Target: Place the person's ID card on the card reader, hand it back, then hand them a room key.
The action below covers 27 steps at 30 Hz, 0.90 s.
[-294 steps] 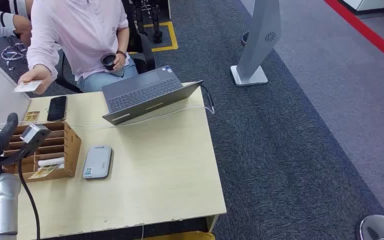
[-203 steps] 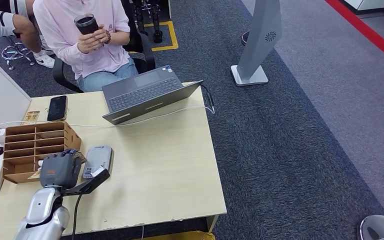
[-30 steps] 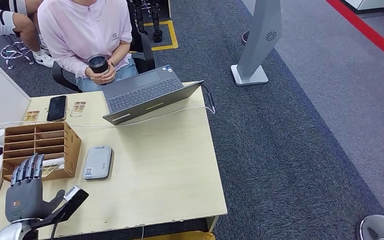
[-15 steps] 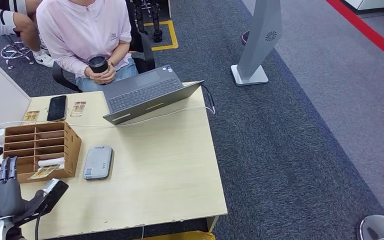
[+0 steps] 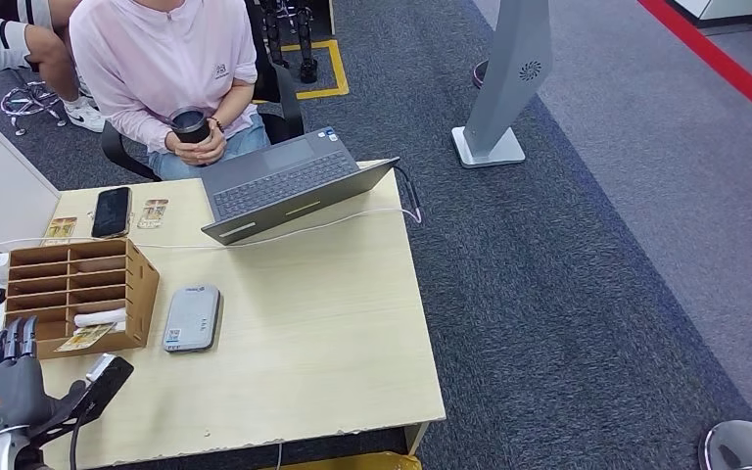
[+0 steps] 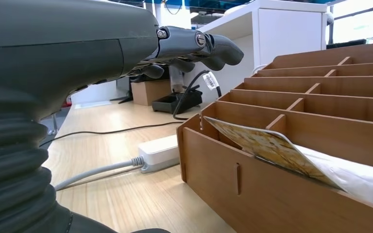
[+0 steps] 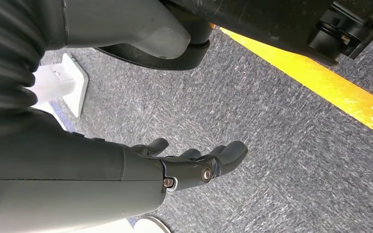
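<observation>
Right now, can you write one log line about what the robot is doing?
left hand: empty, fingers apart, near wooden organizer | right hand: empty, hanging over carpet | card reader: bare | person: holding cup

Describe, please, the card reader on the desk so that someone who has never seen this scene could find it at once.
Start at the light wooden desk and find the brown wooden slotted organiser box near its left edge. Lying flat on the desk just to the right of that box is the card reader, a small grey rounded-rectangle pad. Unlike the open grey laptop and black phone farther back, it is pale and closed.
</observation>
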Tool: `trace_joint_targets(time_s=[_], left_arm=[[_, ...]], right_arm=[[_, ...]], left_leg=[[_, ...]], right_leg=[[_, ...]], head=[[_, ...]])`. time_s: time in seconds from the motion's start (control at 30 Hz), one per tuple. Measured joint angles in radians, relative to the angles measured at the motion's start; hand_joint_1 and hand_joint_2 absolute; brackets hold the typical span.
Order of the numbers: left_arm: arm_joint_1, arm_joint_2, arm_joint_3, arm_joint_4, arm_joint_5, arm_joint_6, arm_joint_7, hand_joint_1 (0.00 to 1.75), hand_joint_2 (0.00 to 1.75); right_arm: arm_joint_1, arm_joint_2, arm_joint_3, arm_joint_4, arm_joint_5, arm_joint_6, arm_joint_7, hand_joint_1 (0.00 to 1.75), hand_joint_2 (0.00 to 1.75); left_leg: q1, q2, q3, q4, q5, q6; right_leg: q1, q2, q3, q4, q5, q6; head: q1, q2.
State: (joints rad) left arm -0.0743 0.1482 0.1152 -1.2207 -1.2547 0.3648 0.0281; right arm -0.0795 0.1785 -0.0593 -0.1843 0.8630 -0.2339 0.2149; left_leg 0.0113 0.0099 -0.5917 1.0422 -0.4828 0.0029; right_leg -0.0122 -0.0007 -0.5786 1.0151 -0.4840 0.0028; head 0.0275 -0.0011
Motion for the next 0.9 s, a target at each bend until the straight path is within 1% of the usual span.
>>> trace_joint_targets(time_s=[0.4,0.57,0.9], left_arm=[[-0.034,-0.026,-0.001,0.009,-0.037,0.039,-0.022,0.0,1.75],[-0.088,-0.051,-0.015,0.036,-0.063,0.091,-0.031,0.0,1.75],[-0.111,-0.065,-0.02,0.074,-0.068,0.09,-0.028,0.0,1.75]], right_arm=[[0.0,0.0,-0.001,0.0,0.018,0.0,-0.004,0.0,1.75],[0.0,0.0,-0.001,0.0,0.036,0.004,-0.006,0.0,1.75],[0.0,0.0,-0.002,0.0,0.037,0.005,-0.006,0.0,1.75]], left_leg=[[0.0,0.0,0.0,0.0,0.0,0.0],[0.0,0.0,0.0,0.0,0.0,0.0],[0.0,0.0,0.0,0.0,0.0,0.0]], right_leg=[[0.0,0.0,0.0,0.0,0.0,0.0],[0.0,0.0,0.0,0.0,0.0,0.0],[0.0,0.0,0.0,0.0,0.0,0.0]], head=[[0.0,0.0],[0.0,0.0],[0.0,0.0]])
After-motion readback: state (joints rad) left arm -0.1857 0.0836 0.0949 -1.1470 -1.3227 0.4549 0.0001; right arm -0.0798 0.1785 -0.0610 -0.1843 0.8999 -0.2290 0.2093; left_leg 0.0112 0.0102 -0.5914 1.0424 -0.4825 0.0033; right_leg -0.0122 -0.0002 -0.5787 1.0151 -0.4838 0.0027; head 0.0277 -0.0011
